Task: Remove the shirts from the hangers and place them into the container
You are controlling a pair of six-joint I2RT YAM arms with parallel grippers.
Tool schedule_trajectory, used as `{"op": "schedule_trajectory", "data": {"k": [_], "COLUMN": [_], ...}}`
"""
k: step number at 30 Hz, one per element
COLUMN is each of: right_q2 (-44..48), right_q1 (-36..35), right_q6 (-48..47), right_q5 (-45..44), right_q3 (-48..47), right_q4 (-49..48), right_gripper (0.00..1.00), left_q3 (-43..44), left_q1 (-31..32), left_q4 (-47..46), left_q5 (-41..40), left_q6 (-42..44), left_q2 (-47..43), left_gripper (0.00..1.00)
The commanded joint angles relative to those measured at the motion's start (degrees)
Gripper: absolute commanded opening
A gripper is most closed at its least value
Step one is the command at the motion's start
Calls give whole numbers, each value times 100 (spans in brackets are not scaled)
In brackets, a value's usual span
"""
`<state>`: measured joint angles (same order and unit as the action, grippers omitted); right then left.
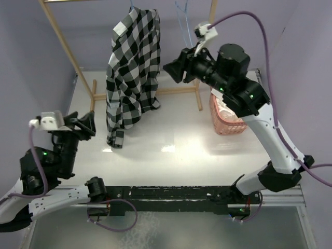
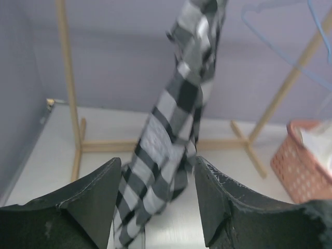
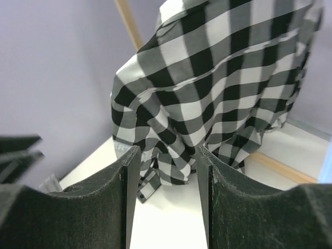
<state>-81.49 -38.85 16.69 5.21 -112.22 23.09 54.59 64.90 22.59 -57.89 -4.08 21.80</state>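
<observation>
The black-and-white plaid shirt (image 1: pixel 132 72) hangs from the top of the wooden rack, with its hem clear above the table. It also fills the right wrist view (image 3: pixel 218 78) and shows in the left wrist view (image 2: pixel 171 140). My right gripper (image 1: pixel 174 70) is raised just right of the shirt, open, with nothing between its fingers (image 3: pixel 167 155). My left gripper (image 1: pixel 85 124) is low at the left, open and apart from the shirt (image 2: pixel 158 171). An empty light-blue hanger (image 1: pixel 180 18) hangs to the right of the shirt. White fabric (image 2: pixel 319 137) lies in the pink container (image 1: pixel 225 122).
The rack's slanted left pole (image 1: pixel 59 36) and its floor bars (image 1: pixel 176 91) stand behind and beside the shirt. The container (image 2: pixel 303 171) sits at the table's right, partly under my right arm. Lilac walls close in the back and sides.
</observation>
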Motion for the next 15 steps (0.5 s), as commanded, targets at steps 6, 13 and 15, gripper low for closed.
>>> {"op": "schedule_trajectory", "data": {"k": [6, 13, 15], "right_q2": [-734, -573, -388], "right_q1": [-901, -984, -984], "right_q6": [-710, -779, -830], "right_q5": [-494, -1172, -1486], "right_q3": [-1035, -926, -756], "right_q4": [383, 452, 464], "right_gripper": [50, 49, 49], "left_q3": [771, 1169, 1569], "left_q1": [-22, -110, -266], "left_q4": [-3156, -3026, -2615], "left_q5": [-1128, -547, -164], "left_q6": [2564, 2278, 1965], "left_q2": [1426, 2710, 3121], "left_gripper": [63, 63, 63]}}
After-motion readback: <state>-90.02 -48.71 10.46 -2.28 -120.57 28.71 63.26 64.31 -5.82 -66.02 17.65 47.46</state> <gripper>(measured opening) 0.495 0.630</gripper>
